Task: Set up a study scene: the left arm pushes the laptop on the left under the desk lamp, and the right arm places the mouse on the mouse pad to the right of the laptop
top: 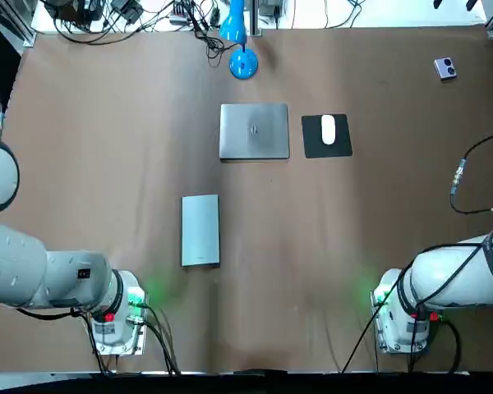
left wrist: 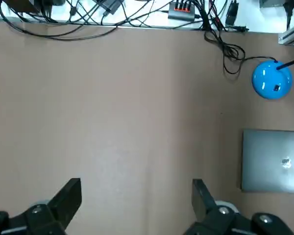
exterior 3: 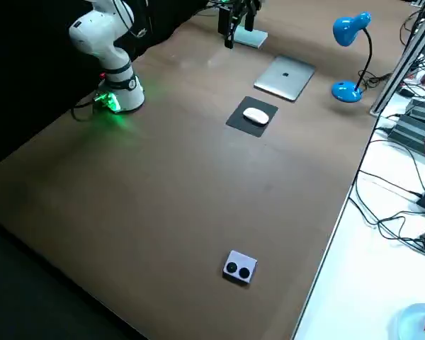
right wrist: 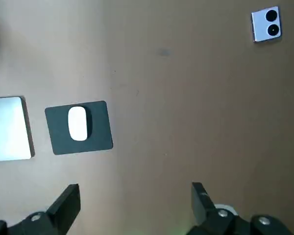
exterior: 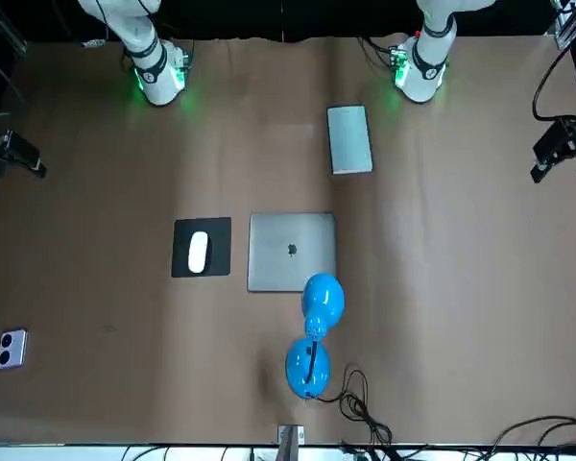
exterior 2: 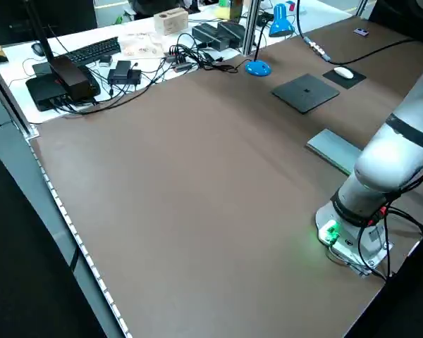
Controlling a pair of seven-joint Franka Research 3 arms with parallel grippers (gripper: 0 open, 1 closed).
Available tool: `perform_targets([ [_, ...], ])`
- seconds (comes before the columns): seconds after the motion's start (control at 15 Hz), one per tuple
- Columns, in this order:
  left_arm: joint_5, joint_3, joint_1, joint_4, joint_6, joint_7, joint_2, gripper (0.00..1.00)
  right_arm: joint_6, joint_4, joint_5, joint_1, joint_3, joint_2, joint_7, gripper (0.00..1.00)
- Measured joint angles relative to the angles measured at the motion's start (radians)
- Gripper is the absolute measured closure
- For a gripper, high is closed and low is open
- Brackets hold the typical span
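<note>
The closed silver laptop point(top: 254, 130) lies flat in front of the blue desk lamp point(top: 242, 62), whose head point(exterior: 322, 298) hangs beyond the laptop's far edge. Just to its right lies the black mouse pad point(top: 326, 136) with the white mouse point(top: 328, 129) resting on it. My left gripper point(left wrist: 135, 200) is raised high over the table's left side, open and holding nothing. At the same height over the right side, my right gripper point(right wrist: 135, 203) is open too, with the mouse point(right wrist: 78, 123) and pad point(right wrist: 93, 139) far below it.
A grey flat slab point(top: 200, 230) lies nearer the arm bases, left of centre. A small white device with two dark circles point(top: 445, 68) sits at the far right. Cables and electronics point(exterior 2: 127, 67) crowd the bench beyond the table's far edge.
</note>
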Motion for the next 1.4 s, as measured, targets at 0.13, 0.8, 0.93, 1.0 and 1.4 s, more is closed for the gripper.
perform_targets([
  [0.13, 0.0, 0.001, -0.002, 0.0, -0.038, -0.003, 0.0, 0.0, 0.0, 0.0, 0.0, 0.0, 0.0, 0.0, 0.0, 0.0],
  [0.8, -0.002, 0.002, 0.021, -0.026, -0.096, 0.002, 0.006, 0.0, 0.0, 0.0, 0.0, 0.0, 0.0, 0.0, 0.0, 0.0],
  [0.93, -0.002, 0.001, 0.02, -0.035, -0.094, 0.016, 0.012, 0.0, -0.001, 0.0, 0.0, 0.0, 0.0, 0.0, 0.0, 0.0],
  [1.0, -0.002, 0.002, 0.02, -0.038, -0.088, 0.025, 0.014, 0.0, -0.001, 0.0, -0.001, 0.0, 0.0, 0.0, 0.0, 0.0],
  [1.4, -0.002, 0.002, 0.02, -0.046, -0.061, 0.034, 0.018, 0.0, -0.025, -0.002, 0.0, 0.0, -0.001, 0.0, 0.0, 0.0],
])
